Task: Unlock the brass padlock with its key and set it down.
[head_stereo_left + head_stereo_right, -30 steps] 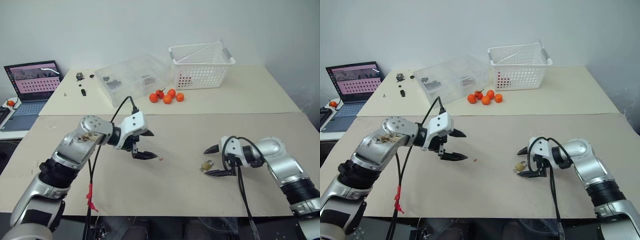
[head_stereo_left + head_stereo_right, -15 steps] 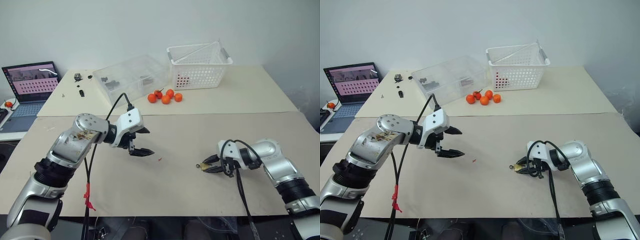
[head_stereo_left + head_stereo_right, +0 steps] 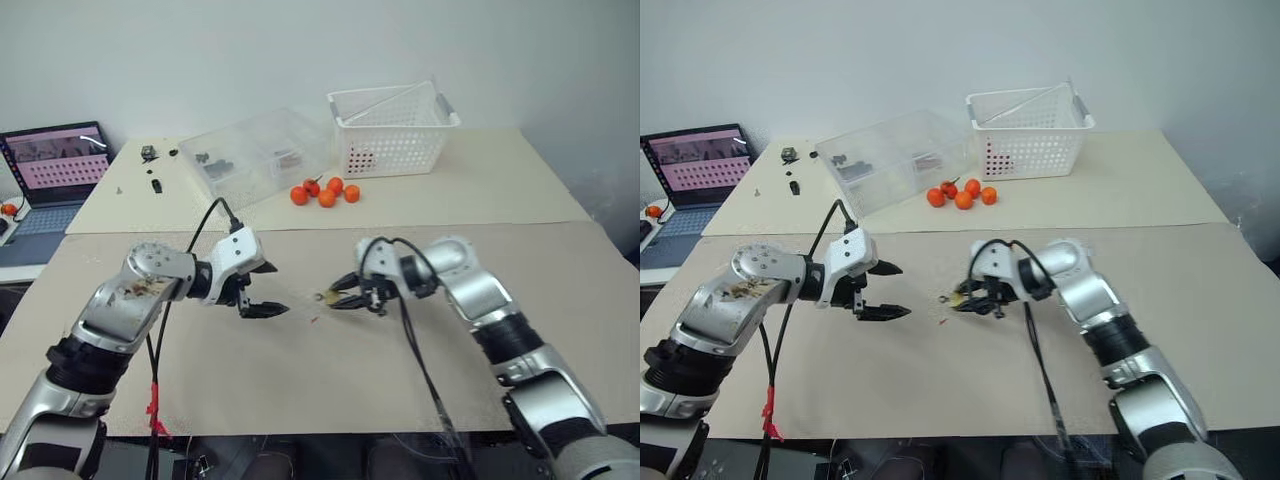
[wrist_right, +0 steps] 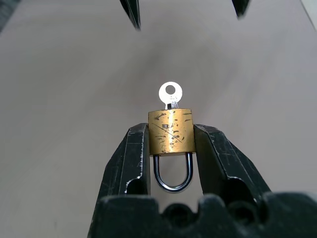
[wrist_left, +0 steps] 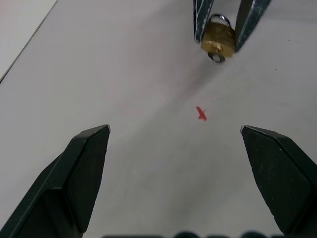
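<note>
While unobstructed, red fleck (image 5: 201,114) below padlock (image 4: 171,131)

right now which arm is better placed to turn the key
Left. The right claw is shut on the brass padlock, shackle toward its wrist, with the key sticking out of the lock toward the left claw. That claw is open, holds nothing and faces the key across a short gap.
</note>
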You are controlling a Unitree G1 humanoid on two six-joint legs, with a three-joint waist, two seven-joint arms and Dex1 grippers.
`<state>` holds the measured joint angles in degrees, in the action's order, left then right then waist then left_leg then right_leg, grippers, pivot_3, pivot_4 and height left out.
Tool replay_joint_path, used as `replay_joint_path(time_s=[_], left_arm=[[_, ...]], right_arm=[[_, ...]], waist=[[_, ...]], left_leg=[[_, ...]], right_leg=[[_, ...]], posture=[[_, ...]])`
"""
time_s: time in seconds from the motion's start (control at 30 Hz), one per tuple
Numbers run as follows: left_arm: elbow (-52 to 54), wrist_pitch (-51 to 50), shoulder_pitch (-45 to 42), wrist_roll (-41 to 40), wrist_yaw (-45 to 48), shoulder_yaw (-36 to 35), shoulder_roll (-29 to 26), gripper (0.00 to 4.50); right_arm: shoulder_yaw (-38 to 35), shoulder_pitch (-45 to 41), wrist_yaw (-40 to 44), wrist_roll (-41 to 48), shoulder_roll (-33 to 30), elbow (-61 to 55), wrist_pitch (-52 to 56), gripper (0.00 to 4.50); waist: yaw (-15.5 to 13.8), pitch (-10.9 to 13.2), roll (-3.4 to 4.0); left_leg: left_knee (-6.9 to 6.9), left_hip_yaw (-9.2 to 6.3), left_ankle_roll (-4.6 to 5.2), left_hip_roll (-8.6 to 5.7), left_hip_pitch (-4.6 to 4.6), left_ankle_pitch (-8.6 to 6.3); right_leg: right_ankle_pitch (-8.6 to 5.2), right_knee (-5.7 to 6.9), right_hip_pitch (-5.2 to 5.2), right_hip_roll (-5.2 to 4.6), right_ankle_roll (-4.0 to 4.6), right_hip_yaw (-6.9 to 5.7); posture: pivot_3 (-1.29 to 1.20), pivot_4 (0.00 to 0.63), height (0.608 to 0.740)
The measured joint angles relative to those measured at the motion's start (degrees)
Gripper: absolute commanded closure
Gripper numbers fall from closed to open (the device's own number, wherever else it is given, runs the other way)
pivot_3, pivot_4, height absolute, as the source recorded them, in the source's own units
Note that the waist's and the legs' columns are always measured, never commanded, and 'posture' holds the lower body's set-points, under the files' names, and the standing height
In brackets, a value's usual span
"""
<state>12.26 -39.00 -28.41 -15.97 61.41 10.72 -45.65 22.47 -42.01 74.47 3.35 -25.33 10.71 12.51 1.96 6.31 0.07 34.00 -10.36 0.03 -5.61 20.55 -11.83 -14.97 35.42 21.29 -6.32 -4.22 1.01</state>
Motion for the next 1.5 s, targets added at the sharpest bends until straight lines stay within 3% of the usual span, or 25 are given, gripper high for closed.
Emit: replay_joint_path(time_s=[0.27, 0.7, 0.97, 1.37, 1.4, 1.43, 1.47, 1.5], left_arm=[[6.2, -2.4, 5.9, -1.2, -3.7, -4.6, -1.4, 0.0], [9.2, -3.7, 7.6, -2.4, -5.9, -5.3, -2.1, 0.0], [7.8, -3.2, 6.3, -2.3, -5.7, -5.0, -2.1, 0.0], [3.8, 0.0, 3.1, -1.9, -4.4, -1.9, -1.0, 0.0], [3.2, 0.3, 2.8, -1.9, -4.3, -1.8, -0.9, 0.0], [3.0, 0.4, 2.7, -1.9, -4.3, -1.8, -0.8, 0.0], [2.6, 0.7, 2.5, -1.8, -4.3, -1.7, -0.8, 0.0], [2.4, 1.0, 2.5, -1.8, -4.2, -1.7, -0.7, 0.0]], right_arm=[[6.4, -0.4, -2.3, -5.5, 4.4, 7.2, 0.1, 3.59], [6.9, -2.9, -6.0, -8.7, 8.4, 15.8, -2.7, 3.59], [6.1, -2.9, -8.3, -9.4, 6.6, 14.7, -1.0, 3.59], [3.5, 0.7, -13.2, -10.2, 0.1, 4.6, 10.2, 3.59], [3.5, 0.8, -13.3, -10.4, -0.4, 4.3, 10.4, 2.79], [3.5, 0.8, -13.3, -10.4, -0.5, 4.2, 10.4, 2.79], [3.5, 1.0, -13.4, -10.9, -1.0, 4.1, 10.7, 2.18], [3.4, 1.1, -13.7, -10.9, -1.1, 3.9, 10.7, 2.05]], waist=[[0.2, 0.0, -0.01], [0.7, 0.0, -0.02], [0.3, 0.0, -0.01], [0.2, 0.0, -0.03], [0.2, 0.0, -0.03], [0.2, 0.0, -0.03], [0.2, 0.0, -0.05], [0.2, 0.0, -0.04]], left_leg=[[-0.02, 0.19, -0.14, 0.11, -0.1, -0.08], [-0.07, 0.57, -0.22, 0.41, -0.34, -0.14], [-0.07, 0.61, -0.22, 0.4, -0.32, -0.14], [-0.07, 0.78, -0.21, 0.41, -0.24, -0.16], [-0.07, 0.81, -0.21, 0.41, -0.25, -0.16], [-0.06, 0.81, -0.21, 0.41, -0.25, -0.16], [-0.06, 0.85, -0.21, 0.42, -0.24, -0.16], [-0.06, 0.86, -0.21, 0.42, -0.25, -0.16]], right_leg=[[0.03, -0.02, 0.04, 0.06, 0.04, 0.0], [0.03, 0.3, 0.19, 0.23, 0.05, 0.04], [0.03, 0.33, 0.24, 0.22, 0.06, 0.06], [0.03, 0.31, 0.35, 0.18, 0.06, 0.08], [0.03, 0.32, 0.35, 0.18, 0.06, 0.09], [0.04, 0.32, 0.35, 0.18, 0.06, 0.09], [0.03, 0.32, 0.35, 0.19, 0.06, 0.09], [0.03, 0.32, 0.35, 0.18, 0.06, 0.09]], posture=[[0.0, 0.15, 0.74], [0.0, 0.15, 0.74], [0.0, 0.15, 0.74], [0.0, 0.15, 0.74], [0.0, 0.15, 0.74], [0.0, 0.15, 0.74], [0.0, 0.15, 0.74], [0.0, 0.15, 0.74]])
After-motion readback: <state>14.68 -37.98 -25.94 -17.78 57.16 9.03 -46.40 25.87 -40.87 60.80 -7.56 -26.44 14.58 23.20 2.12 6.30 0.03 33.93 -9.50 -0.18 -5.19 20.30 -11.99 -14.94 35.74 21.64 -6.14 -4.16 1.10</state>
